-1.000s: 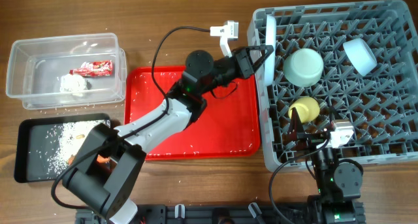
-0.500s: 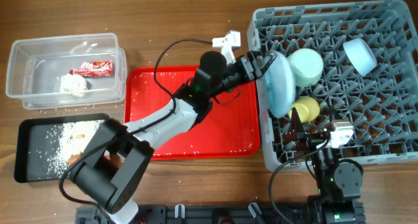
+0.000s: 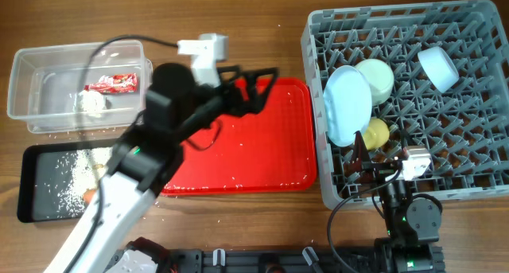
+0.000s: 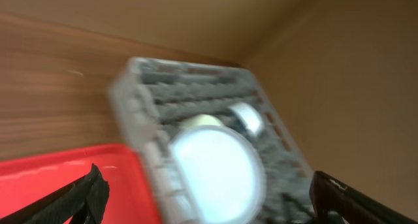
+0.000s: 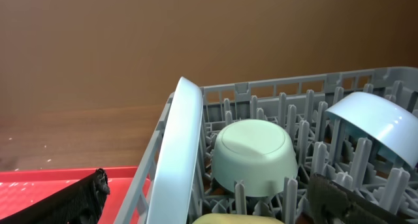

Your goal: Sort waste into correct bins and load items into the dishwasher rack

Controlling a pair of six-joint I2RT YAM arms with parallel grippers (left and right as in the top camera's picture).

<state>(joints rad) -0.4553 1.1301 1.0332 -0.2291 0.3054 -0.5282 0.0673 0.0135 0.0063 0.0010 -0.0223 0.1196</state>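
Observation:
The pale-blue plate (image 3: 347, 106) (image 4: 212, 175) leans on edge among the pegs at the left side of the grey dishwasher rack (image 3: 453, 138) (image 4: 196, 113). Nothing holds it. My left gripper (image 3: 265, 85) (image 4: 212, 208) hangs open over the red tray (image 3: 238, 146), well left of the plate. A pale-green bowl (image 3: 374, 80) (image 5: 255, 155), a light-blue bowl (image 3: 439, 68) (image 5: 375, 123) and a yellow-green bowl (image 3: 372, 132) (image 5: 235, 219) sit upside down in the rack. My right gripper (image 3: 380, 155) (image 5: 212, 208) is open and empty at the rack's front, beside the plate's rim (image 5: 183, 152).
The clear tub (image 3: 48, 66) at back left holds a red wrapper (image 3: 111, 83) and a white tissue (image 3: 91, 103). The black tray (image 3: 32, 185) in front of it holds beige crumbs (image 3: 75, 173). Crumbs dot the red tray (image 4: 59, 185).
The left gripper opened, let go of the plate at the rack, and drew back left over the red tray. The plate now leans in the rack. The right arm stayed still.

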